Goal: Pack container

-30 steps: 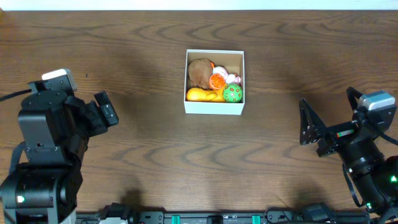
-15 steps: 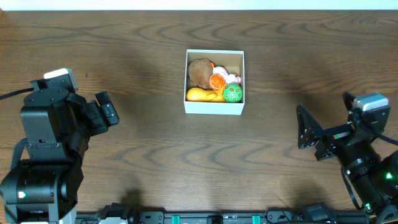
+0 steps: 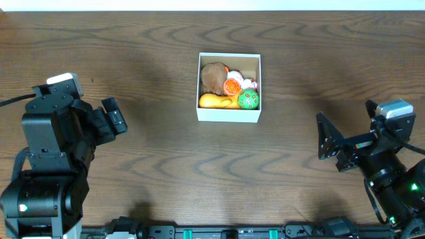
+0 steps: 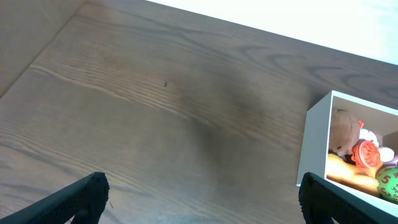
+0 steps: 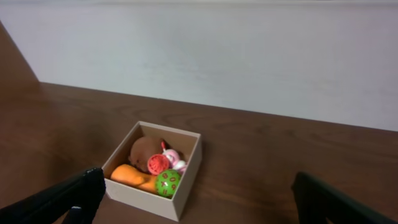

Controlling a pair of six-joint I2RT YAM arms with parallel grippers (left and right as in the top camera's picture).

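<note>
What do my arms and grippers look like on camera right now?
The left arm and right arm are black and blocky, each with a pale grey camera block at the wrist. Gripper fingers are matte black. A black cable leaves the left arm.

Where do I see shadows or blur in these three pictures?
Overhead: sharp, with faint soft shadows on the table beside the container. Left wrist: a dark soft shadow left of the container; the left pincer is blurred. Right wrist: slightly hazy, the right pincer blurred.
</note>
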